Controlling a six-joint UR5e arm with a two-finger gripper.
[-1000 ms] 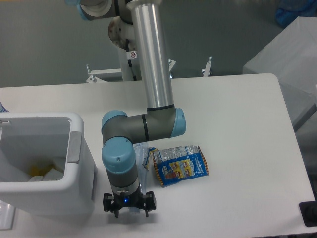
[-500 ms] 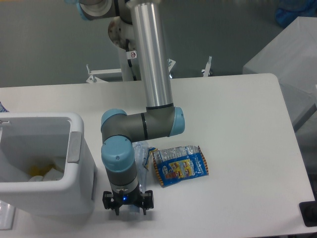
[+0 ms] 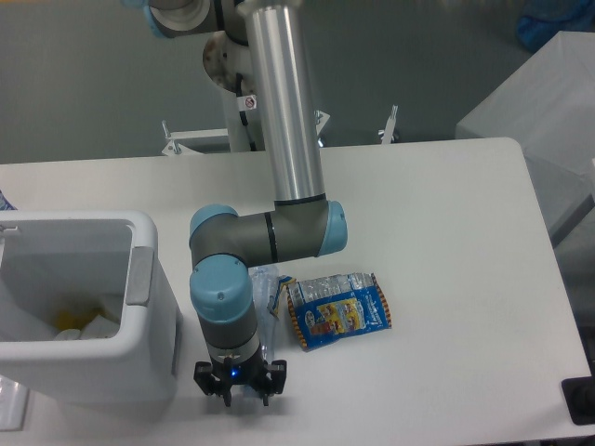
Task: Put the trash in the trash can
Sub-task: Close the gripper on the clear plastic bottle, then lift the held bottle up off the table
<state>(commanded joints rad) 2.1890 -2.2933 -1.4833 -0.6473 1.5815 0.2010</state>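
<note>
I am looking at the crushed clear plastic bottle (image 3: 267, 290) lying on the white table (image 3: 446, 242), mostly hidden under my arm's wrist — only its upper, crumpled end is showing just right of the blue joint cap. Touching it on the right, the blue-and-silver snack wrapper (image 3: 337, 310) is lying flat and crinkled, its yellow-orange print facing up.

The gripper (image 3: 239, 392) is pointing straight down at the near end of the bottle, close to the table's front edge. Its two dark fingers (image 3: 263, 381) are still well apart, partly closed, with something pale between them, but from this angle I cannot tell whether they are actually pinching the bottle or just straddling it.

The white trash can (image 3: 149, 325) is standing just left of the arm, its grey patch (image 3: 138, 276) facing the wrist — inside I am seeing some pale and yellow scraps at the bottom. Behind all this, the arm's silver tube (image 3: 284, 102) is rising up out of view in front of the base mount at the table's far edge.
</note>
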